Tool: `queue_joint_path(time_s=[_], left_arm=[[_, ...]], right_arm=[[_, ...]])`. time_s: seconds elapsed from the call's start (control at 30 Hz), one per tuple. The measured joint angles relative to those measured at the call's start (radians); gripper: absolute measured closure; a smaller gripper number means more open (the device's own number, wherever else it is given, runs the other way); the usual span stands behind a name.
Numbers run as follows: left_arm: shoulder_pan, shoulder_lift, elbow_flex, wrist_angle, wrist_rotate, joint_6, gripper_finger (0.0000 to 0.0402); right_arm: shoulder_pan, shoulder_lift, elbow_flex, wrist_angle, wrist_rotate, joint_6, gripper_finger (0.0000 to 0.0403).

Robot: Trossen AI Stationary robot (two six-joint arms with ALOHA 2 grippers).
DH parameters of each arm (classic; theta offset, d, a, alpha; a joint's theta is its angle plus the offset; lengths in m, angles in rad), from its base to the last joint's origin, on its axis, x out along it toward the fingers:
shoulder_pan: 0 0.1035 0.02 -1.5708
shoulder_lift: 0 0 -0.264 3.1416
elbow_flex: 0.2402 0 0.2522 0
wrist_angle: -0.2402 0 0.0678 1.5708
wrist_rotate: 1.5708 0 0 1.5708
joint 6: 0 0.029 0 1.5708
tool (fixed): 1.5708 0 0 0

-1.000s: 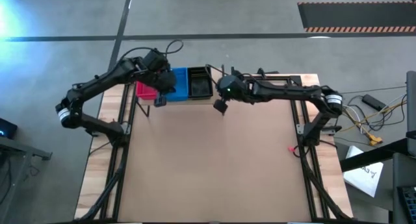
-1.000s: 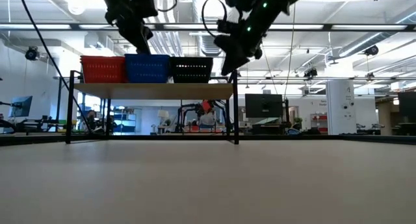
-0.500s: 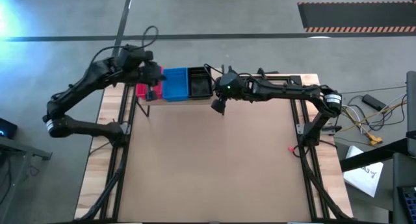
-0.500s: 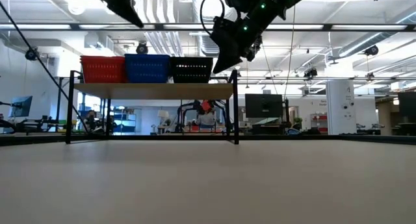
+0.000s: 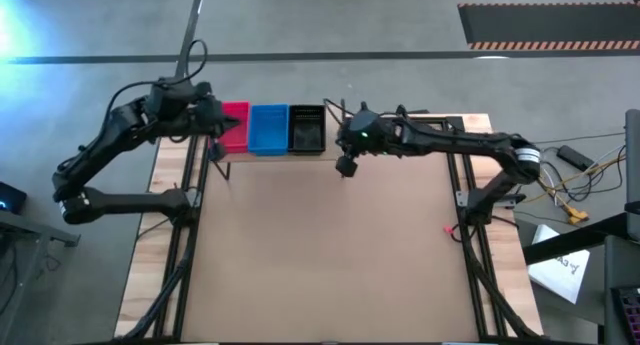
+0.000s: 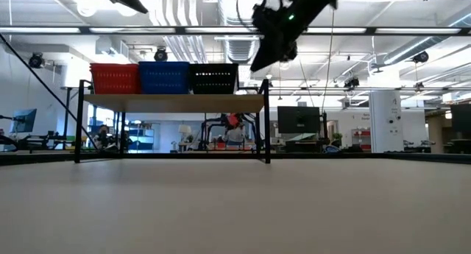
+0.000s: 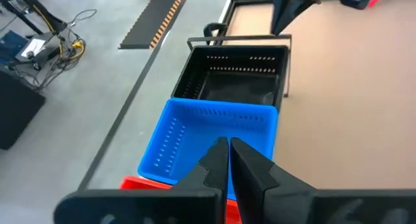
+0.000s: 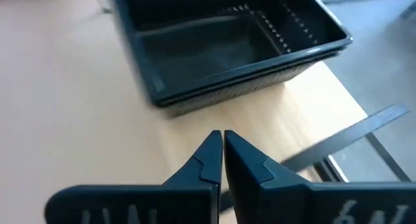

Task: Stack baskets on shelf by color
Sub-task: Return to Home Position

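Three basket stacks sit side by side on the light wood shelf (image 6: 173,101): red-pink (image 5: 235,126), blue (image 5: 268,128) and black (image 5: 306,128). In the low view they show as red (image 6: 115,78), blue (image 6: 164,77) and black (image 6: 214,78). My left gripper (image 7: 228,160) is shut and hovers above the red and blue stacks' left side, holding nothing. My right gripper (image 8: 223,156) is shut above the shelf's bare right end, just right of the black stack (image 8: 227,45), holding nothing.
The shelf stands at the far edge of the brown tabletop (image 5: 330,255), on black legs (image 6: 266,121) with end posts. Wide bare tabletop lies in front of it. Cables and a paper lie off the table's right side (image 5: 560,185).
My left gripper has drawn back from over the blue stack toward the table's left and risen. My right gripper has moved slightly right and up, staying over the shelf's right end. The basket stacks have stayed in place.
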Motion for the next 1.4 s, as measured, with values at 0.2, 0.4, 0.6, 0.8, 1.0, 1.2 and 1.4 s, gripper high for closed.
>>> queue_joint_path(time_s=[0.2,0.4,0.6,0.8,1.0,1.2,1.4], left_arm=[[-0.060,-0.106,-0.083,0.024,0.001,-0.095,0.0402],[-0.108,-0.211,-0.234,0.172,0.003,-0.178,0.0402],[-0.131,-0.265,-0.363,0.301,0.029,-0.240,0.0402],[-0.173,-0.273,-0.433,0.413,0.108,-0.298,0.0402],[-0.288,-0.316,-0.514,0.511,0.113,-0.376,0.0402],[-0.387,-0.409,-0.753,0.773,0.115,-0.515,0.0402],[-0.400,-0.510,-0.987,1.018,0.097,-0.547,0.0402]], right_arm=[[0.097,-0.243,-0.262,0.122,-0.004,0.025,0.0394],[0.280,-0.526,-0.612,0.318,-0.014,0.145,0.0394],[0.428,-0.764,-0.904,0.470,-0.069,0.249,0.0394],[0.512,-0.944,-1.101,0.607,-0.117,0.270,0.0394],[0.520,-1.108,-1.231,0.623,-0.163,0.266,0.0394],[0.520,-1.251,-1.325,0.630,-0.164,0.257,0.0394],[0.520,-1.326,-1.326,0.594,-0.165,0.244,0.0394]])
